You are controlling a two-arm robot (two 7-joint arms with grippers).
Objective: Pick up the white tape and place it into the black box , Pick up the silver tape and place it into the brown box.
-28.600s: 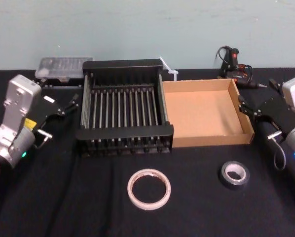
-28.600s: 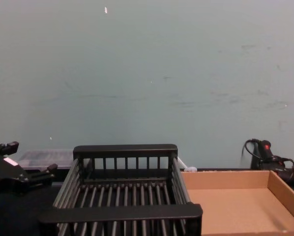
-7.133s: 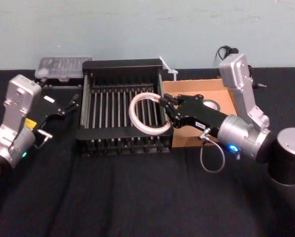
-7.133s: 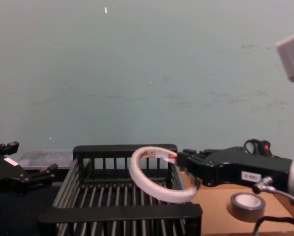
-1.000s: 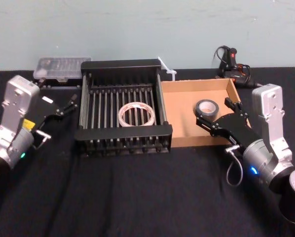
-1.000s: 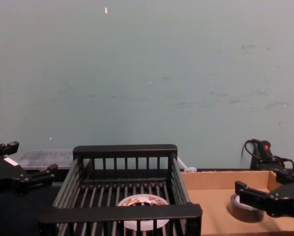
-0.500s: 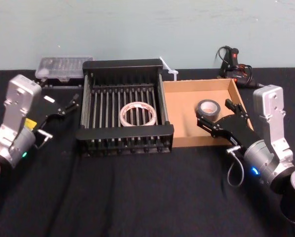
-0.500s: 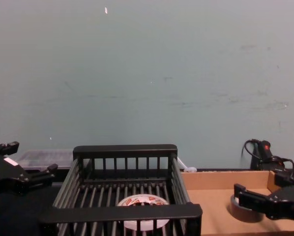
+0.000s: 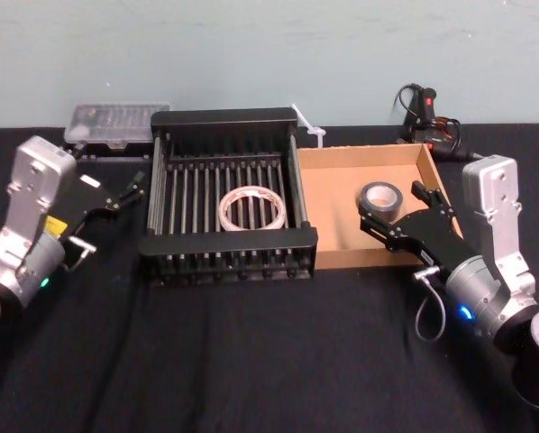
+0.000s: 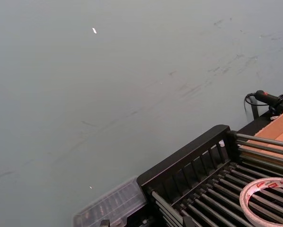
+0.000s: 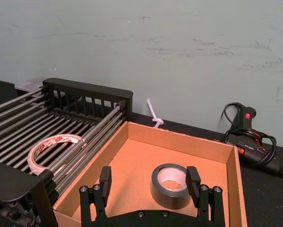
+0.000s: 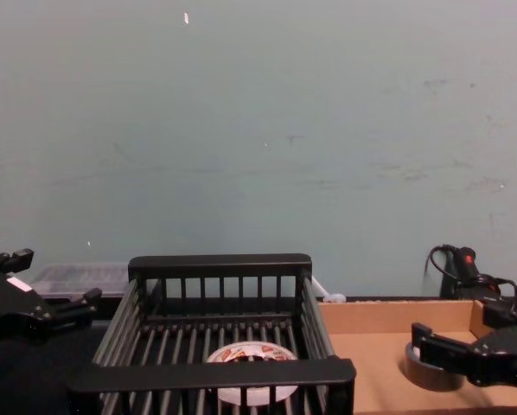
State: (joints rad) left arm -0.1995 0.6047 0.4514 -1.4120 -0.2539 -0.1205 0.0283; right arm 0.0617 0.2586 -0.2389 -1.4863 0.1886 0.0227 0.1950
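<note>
White tape (image 9: 251, 208) lies in the black box (image 9: 228, 242); silver tape (image 9: 383, 199) sits in the brown box (image 9: 331, 200); right gripper (image 9: 397, 213) fingers spread wide just beside it; left gripper (image 9: 125, 192) parked, fingers parted.

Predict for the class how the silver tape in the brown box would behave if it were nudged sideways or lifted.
The silver tape lies flat on the brown box floor, so a nudge would probably slide it, not roll it. Its thick wound band suggests it is stiff and would likely hold shape when lifted. The right gripper, fingers open, is just short of it.

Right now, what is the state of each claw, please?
Left claw: open, holding nothing, parked left of the black box.
Right claw: open, holding nothing, just short of the silver tape in the brown box.
</note>
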